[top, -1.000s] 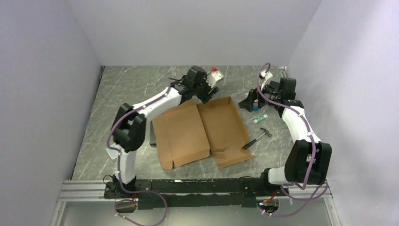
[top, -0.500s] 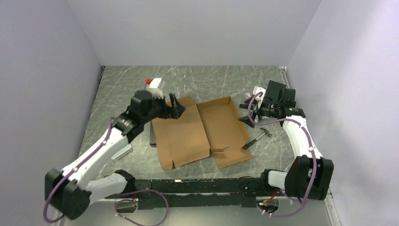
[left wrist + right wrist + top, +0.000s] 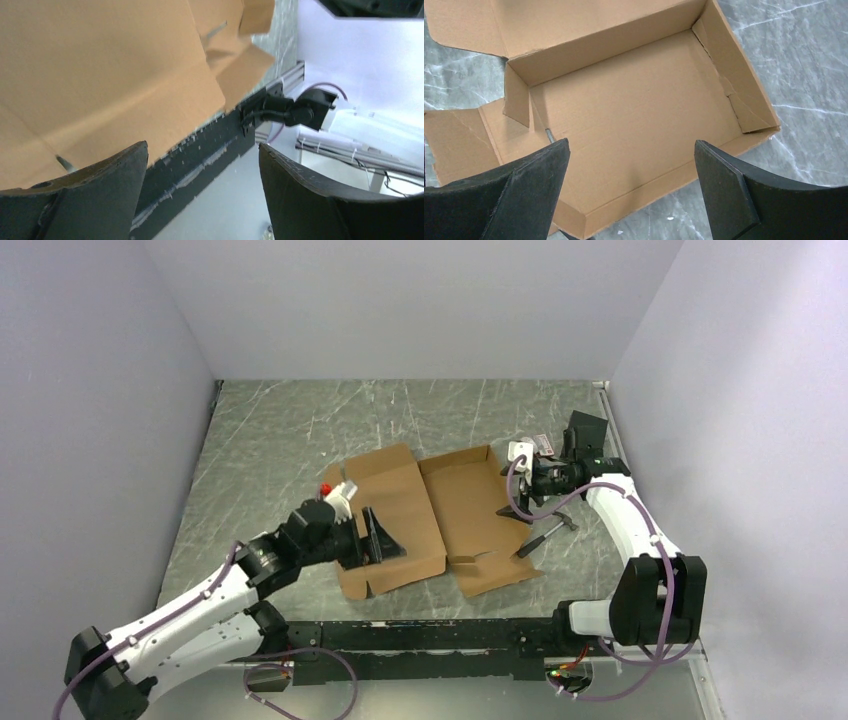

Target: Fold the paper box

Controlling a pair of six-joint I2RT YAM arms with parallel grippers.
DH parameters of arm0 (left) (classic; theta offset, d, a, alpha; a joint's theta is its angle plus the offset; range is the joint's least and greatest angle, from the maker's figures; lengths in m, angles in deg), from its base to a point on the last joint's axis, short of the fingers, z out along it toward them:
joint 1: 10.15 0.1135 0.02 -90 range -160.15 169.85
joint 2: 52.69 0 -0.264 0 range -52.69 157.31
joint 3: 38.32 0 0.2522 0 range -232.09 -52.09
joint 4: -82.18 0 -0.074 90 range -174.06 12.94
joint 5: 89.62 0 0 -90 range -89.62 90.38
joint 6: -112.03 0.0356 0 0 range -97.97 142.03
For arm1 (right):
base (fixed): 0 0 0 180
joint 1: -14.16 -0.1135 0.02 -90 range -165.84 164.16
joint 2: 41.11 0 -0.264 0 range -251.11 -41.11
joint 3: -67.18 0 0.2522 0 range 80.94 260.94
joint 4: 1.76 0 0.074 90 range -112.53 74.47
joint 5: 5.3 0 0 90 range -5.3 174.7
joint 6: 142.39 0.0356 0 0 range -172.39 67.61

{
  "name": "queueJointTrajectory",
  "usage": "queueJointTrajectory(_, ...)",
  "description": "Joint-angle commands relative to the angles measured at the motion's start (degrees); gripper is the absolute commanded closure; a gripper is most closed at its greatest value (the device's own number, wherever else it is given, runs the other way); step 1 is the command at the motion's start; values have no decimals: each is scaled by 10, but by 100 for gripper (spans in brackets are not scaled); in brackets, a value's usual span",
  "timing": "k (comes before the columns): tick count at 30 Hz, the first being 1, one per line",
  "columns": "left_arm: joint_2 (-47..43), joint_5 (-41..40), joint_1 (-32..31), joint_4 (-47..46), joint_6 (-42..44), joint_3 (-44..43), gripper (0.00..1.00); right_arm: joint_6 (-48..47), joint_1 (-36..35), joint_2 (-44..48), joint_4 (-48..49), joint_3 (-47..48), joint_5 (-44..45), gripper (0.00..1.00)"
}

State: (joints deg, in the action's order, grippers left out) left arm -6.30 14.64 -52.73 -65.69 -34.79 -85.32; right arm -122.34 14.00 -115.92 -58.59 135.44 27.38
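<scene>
The paper box point(image 3: 430, 515) lies open and flat on the marble table: a lid panel on the left, a shallow tray point(image 3: 634, 100) with raised walls on the right. My left gripper point(image 3: 385, 540) hovers open over the lid panel's near part. In the left wrist view its fingers point(image 3: 202, 180) hold nothing, with cardboard point(image 3: 100, 75) behind them. My right gripper point(image 3: 512, 498) stands open above the tray's right wall. Its fingers point(image 3: 631, 185) are empty and apart from the cardboard.
A hammer point(image 3: 548, 532) lies on the table just right of the box, near my right arm. The black mounting rail point(image 3: 420, 635) runs along the near edge. Pale walls close in the table on three sides.
My left arm has swung from the box's far edge round to the near left, over the lid. My right gripper has moved left to the tray's right wall.
</scene>
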Motion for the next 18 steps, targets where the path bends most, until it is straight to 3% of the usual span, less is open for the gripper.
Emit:
queueJointTrajectory(1, -39, -82, -82, -20, -135, 41, 14, 13, -18, -2, 28, 27, 16, 0)
queueJointTrajectory(6, -8, -199, -163, -45, -196, 63, 12, 37, -18, 12, 54, 2, 21, 0)
queueJointTrajectory(14, 101, -287, -167, -153, -255, 63, 11, 43, -18, 12, 55, -9, 11, 0)
queueJointTrajectory(18, 148, -287, -167, -121, -296, 28, 13, 41, -18, 15, 56, -13, 9, 0)
